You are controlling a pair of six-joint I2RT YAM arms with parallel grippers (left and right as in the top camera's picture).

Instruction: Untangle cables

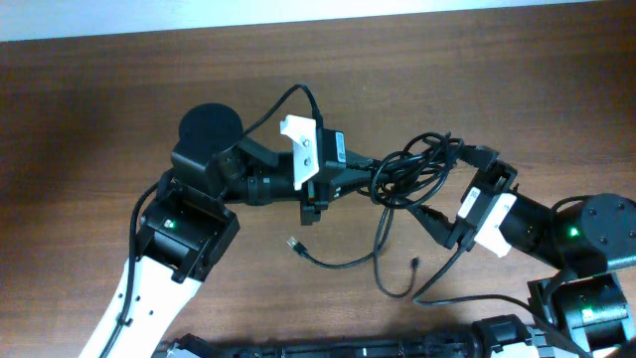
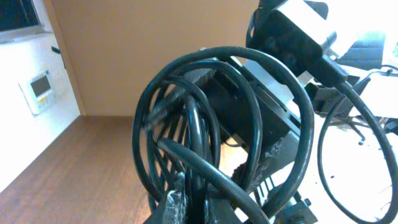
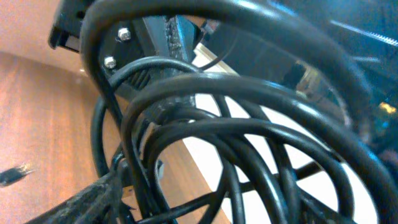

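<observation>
The cables [image 1: 412, 171] are a knot of thin black loops held up above the brown table [image 1: 89, 109], between my two grippers. My left gripper [image 1: 372, 179] reaches in from the left and is shut on a strand of the cables [image 2: 198, 186]; the loops fill its wrist view. My right gripper [image 1: 452, 189] comes from the lower right with its fingers spread around the knot's right side. One finger shows at the lower left of the right wrist view [image 3: 93, 193], next to the cables [image 3: 236, 130]. Loose strands hang down to the table, ending in a small plug [image 1: 292, 243].
A second loose end [image 1: 413, 263] lies on the table below the knot. The left arm's round black base [image 1: 210, 129] stands at the left, the right arm's body [image 1: 586, 234] at the right. A black rail [image 1: 348, 346] runs along the front edge.
</observation>
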